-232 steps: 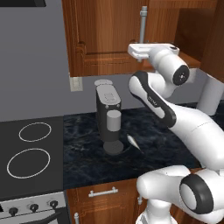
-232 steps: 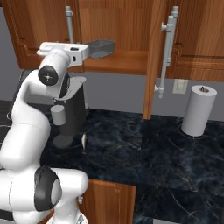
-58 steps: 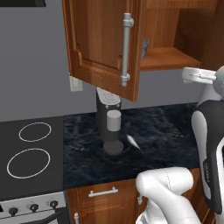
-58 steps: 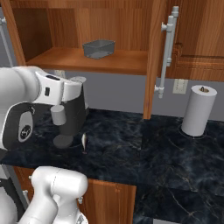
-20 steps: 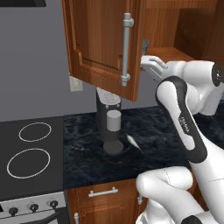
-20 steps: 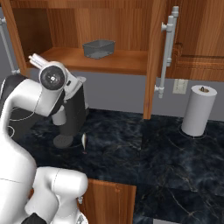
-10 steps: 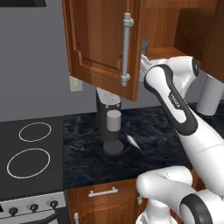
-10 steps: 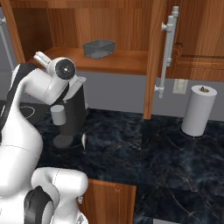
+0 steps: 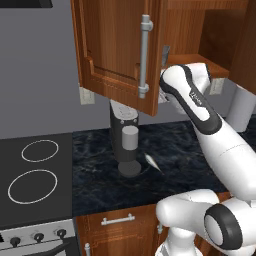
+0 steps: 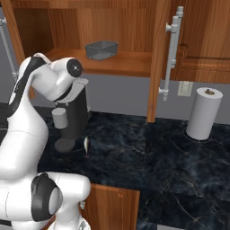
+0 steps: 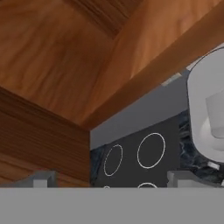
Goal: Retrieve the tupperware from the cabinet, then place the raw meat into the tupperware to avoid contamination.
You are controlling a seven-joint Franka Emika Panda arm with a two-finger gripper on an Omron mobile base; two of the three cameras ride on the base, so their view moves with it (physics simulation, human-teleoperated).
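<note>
The grey, semi-clear tupperware sits on the shelf of the open reddish-brown cabinet, alone and untouched. The raw meat, a pale pointed sliver, lies on the dark counter just right of the coffee machine. My gripper is open, its two grey fingertips wide apart with nothing between them. The hand view looks along the cabinet's wooden underside toward the stove rings. In the left base view my hand is tucked behind the edge of the open left door, below the shelf.
A dark coffee machine with a cup stands under the cabinet. The stove lies to its left. A white paper-towel roll stands at the back right. The right cabinet door hangs open over the counter.
My arm has swung in toward the cabinet, bringing the hand close under the shelf behind the left door's edge. The left door has swung further open; the meat and right door have stayed put.
</note>
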